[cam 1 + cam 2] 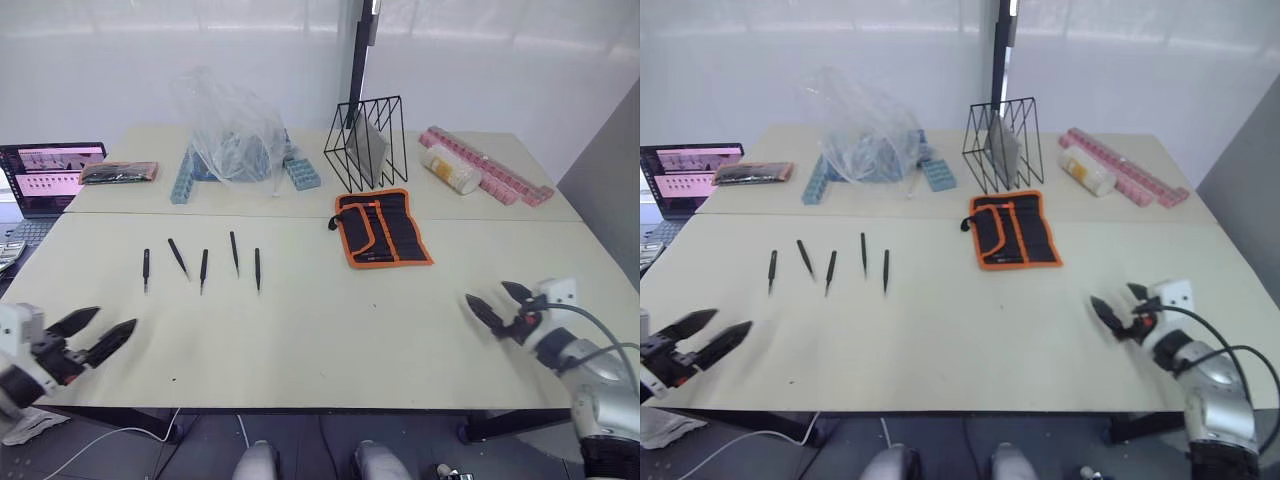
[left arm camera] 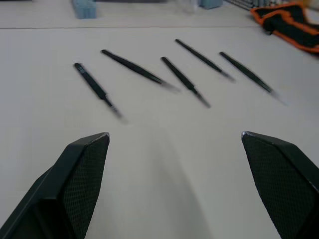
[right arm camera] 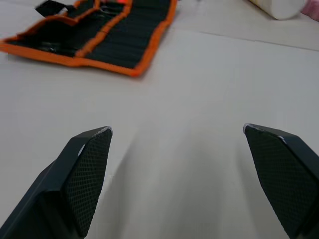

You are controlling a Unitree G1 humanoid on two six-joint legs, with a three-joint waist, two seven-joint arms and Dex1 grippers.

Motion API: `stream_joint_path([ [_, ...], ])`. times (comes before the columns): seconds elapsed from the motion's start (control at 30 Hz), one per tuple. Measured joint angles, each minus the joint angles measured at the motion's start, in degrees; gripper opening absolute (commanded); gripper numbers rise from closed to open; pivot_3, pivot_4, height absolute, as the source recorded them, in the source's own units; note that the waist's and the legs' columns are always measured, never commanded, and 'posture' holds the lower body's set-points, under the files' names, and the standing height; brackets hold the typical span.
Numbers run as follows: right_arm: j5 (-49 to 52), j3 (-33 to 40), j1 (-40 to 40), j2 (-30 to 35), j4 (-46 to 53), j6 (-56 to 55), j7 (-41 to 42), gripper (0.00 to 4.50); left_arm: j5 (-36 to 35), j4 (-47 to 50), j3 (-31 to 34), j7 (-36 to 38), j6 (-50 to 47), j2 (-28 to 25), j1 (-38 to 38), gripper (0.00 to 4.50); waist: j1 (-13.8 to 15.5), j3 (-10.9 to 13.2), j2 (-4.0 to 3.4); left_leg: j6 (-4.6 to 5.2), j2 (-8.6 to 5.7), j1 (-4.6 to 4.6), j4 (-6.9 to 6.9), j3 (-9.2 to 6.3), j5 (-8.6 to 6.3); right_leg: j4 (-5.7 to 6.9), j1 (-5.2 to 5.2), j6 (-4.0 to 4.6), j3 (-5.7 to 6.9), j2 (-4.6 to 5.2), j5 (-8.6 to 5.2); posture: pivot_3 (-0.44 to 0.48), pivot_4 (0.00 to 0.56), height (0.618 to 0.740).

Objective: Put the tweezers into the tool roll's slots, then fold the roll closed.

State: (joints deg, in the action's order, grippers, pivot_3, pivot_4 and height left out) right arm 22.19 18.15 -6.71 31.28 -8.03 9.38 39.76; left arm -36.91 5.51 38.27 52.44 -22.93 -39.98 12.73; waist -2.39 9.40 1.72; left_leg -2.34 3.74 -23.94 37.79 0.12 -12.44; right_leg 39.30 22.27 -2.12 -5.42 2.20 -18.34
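Several slim black tweezers (image 1: 203, 268) lie in a loose row on the left half of the table (image 1: 320, 340); the left wrist view shows them too, tweezers (image 2: 184, 79). The tool roll (image 1: 383, 228), black with orange binding, lies unrolled right of centre, its slots (image 1: 392, 232) facing up. My left gripper (image 1: 96, 334) hangs open at the front left edge, short of the tweezers. My right gripper (image 1: 499, 301) is open at the front right, nearer me than the roll (image 3: 94, 35). Both hold nothing.
A black wire rack (image 1: 365, 142) stands just behind the roll. A clear plastic bag over blue trays (image 1: 235, 140) sits at the back centre, a pink tray row and a white roll (image 1: 470, 170) at back right. A laptop (image 1: 45, 178) and a flat packet (image 1: 120, 172) are far left.
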Motion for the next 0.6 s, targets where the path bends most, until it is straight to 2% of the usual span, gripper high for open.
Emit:
stream_joint_path([
  [0.1,0.38,-4.06,-1.7,-4.4,5.8,5.56,-4.39,4.47,-0.17,6.88,-3.06,-1.97,-1.11,1.69,1.72,4.5,-0.05,-0.01,-0.02,0.0,-0.01,0.0,0.0,0.0,0.0,0.0,0.01,0.0,-0.02,0.0,0.0,0.0,0.15,0.705],
  [0.3,-1.32,-12.07,-8.89,-14.96,11.25,13.36,-15.21,4.47,1.07,14.2,-9.15,-5.21,-0.88,5.49,2.78,4.5,-0.15,-0.01,-0.03,0.0,0.01,-0.03,0.0,-0.05,0.0,0.05,0.08,0.01,-0.01,-0.07,0.01,0.0,0.15,0.705],
  [0.6,-1.29,-15.47,-19.7,-23.37,11.75,23.49,-24.52,4.47,2.08,21.58,-12.69,-8.95,-0.89,6.07,3.99,4.5,-0.05,-0.01,-0.03,0.0,-0.02,-0.11,0.03,-0.1,0.0,0.07,0.12,0.01,0.05,-0.04,0.01,0.0,0.15,0.705],
])
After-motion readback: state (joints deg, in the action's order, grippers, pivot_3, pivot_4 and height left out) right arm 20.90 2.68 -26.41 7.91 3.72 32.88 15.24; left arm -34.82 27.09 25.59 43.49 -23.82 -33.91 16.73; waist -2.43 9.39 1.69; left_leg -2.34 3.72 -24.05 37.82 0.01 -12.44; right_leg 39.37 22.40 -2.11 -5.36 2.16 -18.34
